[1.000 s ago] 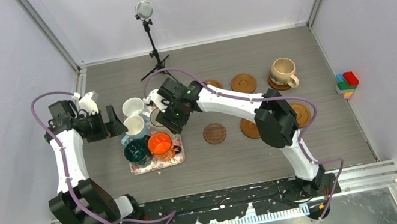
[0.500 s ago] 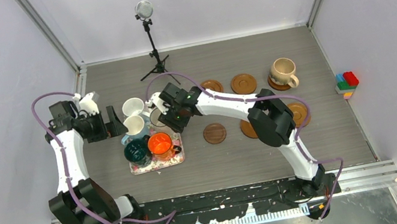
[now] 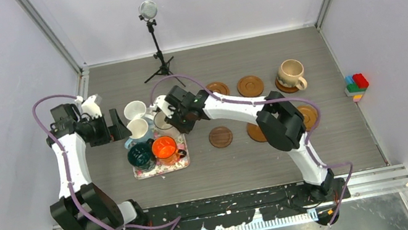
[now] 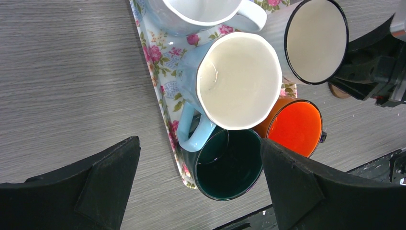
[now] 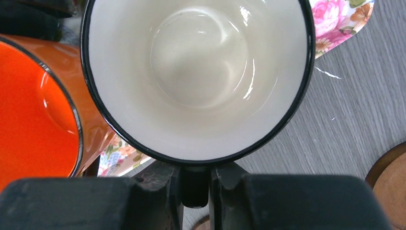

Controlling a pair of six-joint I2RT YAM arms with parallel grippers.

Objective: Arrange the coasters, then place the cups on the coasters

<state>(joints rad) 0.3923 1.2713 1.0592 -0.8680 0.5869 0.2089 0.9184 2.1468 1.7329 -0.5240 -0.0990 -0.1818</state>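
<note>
Grey wood-grain surface (image 3: 229,167); right pincer (image 5: 195,184) clamped on dark-rimmed white cup (image 5: 196,76), apparently by its handle, on floral tray (image 3: 160,167) touching orange cup (image 5: 33,110); probably for carrying to bare coasters (image 3: 221,136) at right; left pincer (image 4: 199,143) spread wide above tray, holding nothing.

The mugs (image 4: 239,81) on the floral tray (image 4: 160,96) are crowding rim against rim, with the orange mug (image 5: 33,110) sitting just beside the dark-rimmed mug (image 5: 196,72), leaving no room to reach between them. Bare counter (image 3: 229,167) is lying open in front of the tray, while a tripod stand (image 3: 159,54) is standing behind it.
</note>
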